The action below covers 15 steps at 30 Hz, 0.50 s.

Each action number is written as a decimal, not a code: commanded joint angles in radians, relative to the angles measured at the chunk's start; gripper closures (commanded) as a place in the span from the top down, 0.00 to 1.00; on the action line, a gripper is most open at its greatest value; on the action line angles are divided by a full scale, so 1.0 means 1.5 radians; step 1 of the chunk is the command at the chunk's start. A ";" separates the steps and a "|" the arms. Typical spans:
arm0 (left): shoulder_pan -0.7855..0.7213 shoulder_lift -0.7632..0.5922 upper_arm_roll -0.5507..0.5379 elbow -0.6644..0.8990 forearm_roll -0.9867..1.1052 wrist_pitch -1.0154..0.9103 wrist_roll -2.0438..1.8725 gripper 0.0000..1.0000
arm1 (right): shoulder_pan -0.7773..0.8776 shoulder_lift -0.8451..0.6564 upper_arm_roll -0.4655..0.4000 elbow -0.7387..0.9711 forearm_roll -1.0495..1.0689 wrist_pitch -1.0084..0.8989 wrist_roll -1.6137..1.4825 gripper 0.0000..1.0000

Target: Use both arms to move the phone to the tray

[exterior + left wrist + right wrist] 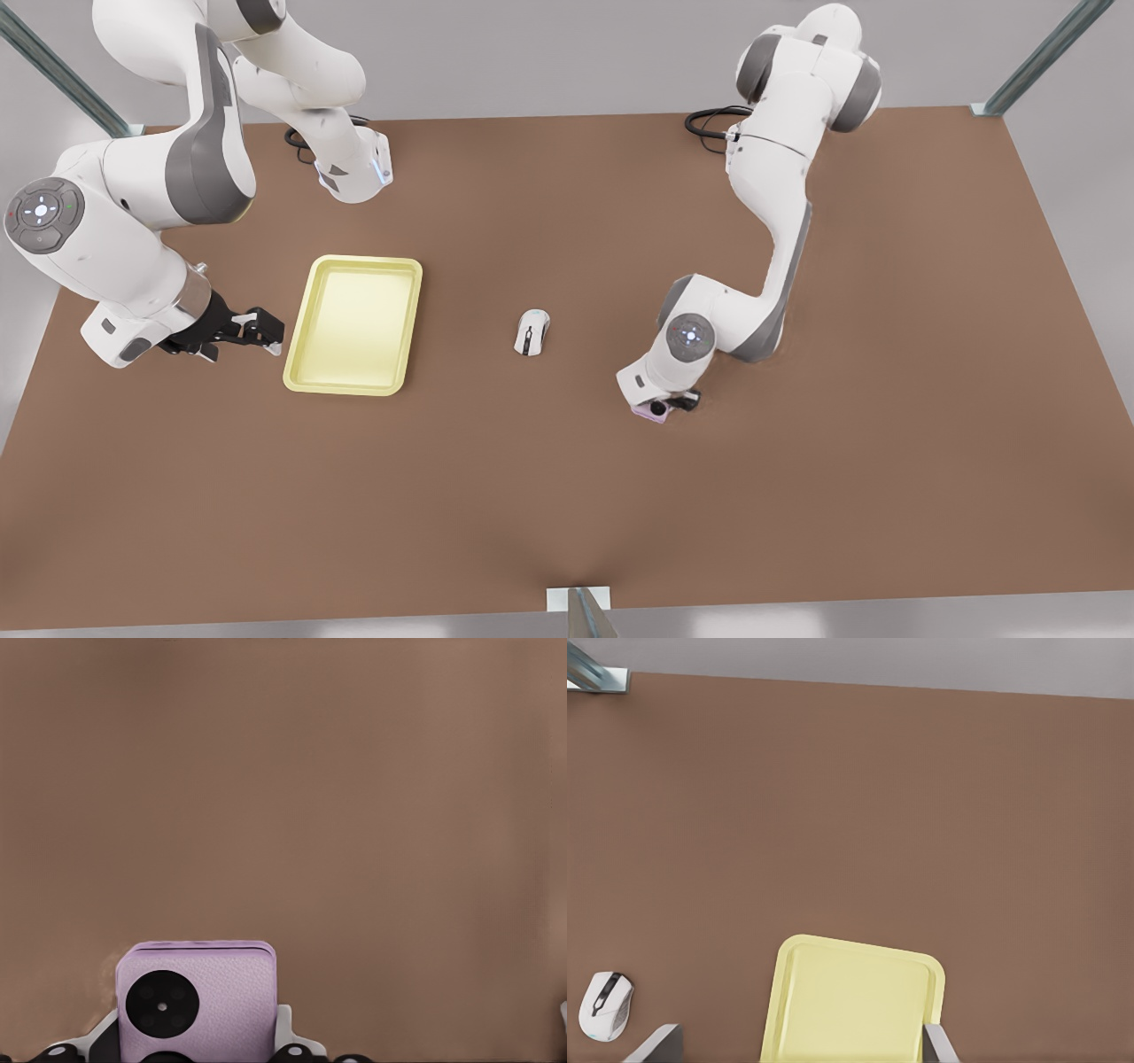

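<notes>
The pale lilac phone (208, 997), with black round circles on its face, sits between the fingers of my left gripper (195, 1028), which is shut on its sides. In the front view this phone (649, 412) peeks out under the left gripper (666, 406), low over the table at the front view's right. The pale yellow tray (354, 323) lies at the front view's left. My right gripper (268, 333) waits just beside the tray's left rim, open. In the right wrist view the tray (855, 1001) lies beyond the right gripper's (797, 1047) spread fingertips (656, 1041).
A white computer mouse (532, 331) with a dark stripe lies between the tray and the phone; the same mouse (606, 1005) is in the right wrist view. Both arm bases and black cables (709, 120) stand at the table's far edge. Brown table (567, 496) stretches toward the camera.
</notes>
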State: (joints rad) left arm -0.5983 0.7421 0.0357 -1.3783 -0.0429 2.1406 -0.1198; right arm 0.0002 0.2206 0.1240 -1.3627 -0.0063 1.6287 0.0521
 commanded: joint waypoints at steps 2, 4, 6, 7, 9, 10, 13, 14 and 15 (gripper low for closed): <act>-0.062 0.065 0.000 0.094 -0.020 -0.078 -0.600 0.77 | 0.001 -0.001 0.000 0.000 0.001 -0.001 -0.001 1.00; -0.080 0.073 0.001 0.099 -0.045 -0.065 -0.624 0.77 | 0.014 0.000 0.000 -0.002 -0.001 -0.002 0.006 1.00; -0.086 0.125 0.001 0.172 -0.045 -0.064 -0.647 0.77 | 0.021 0.000 0.001 -0.001 -0.003 -0.004 0.003 1.00; -0.079 0.142 0.001 0.183 -0.045 -0.029 -0.648 0.77 | 0.038 0.002 0.001 -0.006 -0.032 -0.012 0.003 1.00; -0.076 0.199 0.002 0.258 -0.045 0.014 -0.649 0.78 | 0.037 0.011 -0.003 0.007 -0.029 -0.038 -0.011 1.00; -0.076 0.210 0.003 0.260 -0.045 0.050 -0.649 0.78 | 0.044 0.008 0.000 0.006 -0.033 -0.061 -0.001 1.00; -0.083 0.245 -0.018 0.292 -0.045 0.103 -0.644 0.81 | 0.045 0.007 0.001 -0.015 -0.033 -0.017 0.066 1.00; -0.088 0.250 -0.021 0.293 -0.045 0.113 -0.646 0.81 | 0.044 -0.002 0.001 -0.036 -0.032 0.005 0.068 1.00; -0.088 0.254 -0.044 0.295 -0.045 0.131 -0.648 0.82 | 0.044 -0.015 0.000 -0.060 -0.031 0.029 0.068 1.00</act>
State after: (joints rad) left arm -0.7267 1.1178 -0.0177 -0.9421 -0.1093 2.2320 -0.6646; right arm 0.0664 0.2084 0.1244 -1.4339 -0.0504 1.6164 0.0717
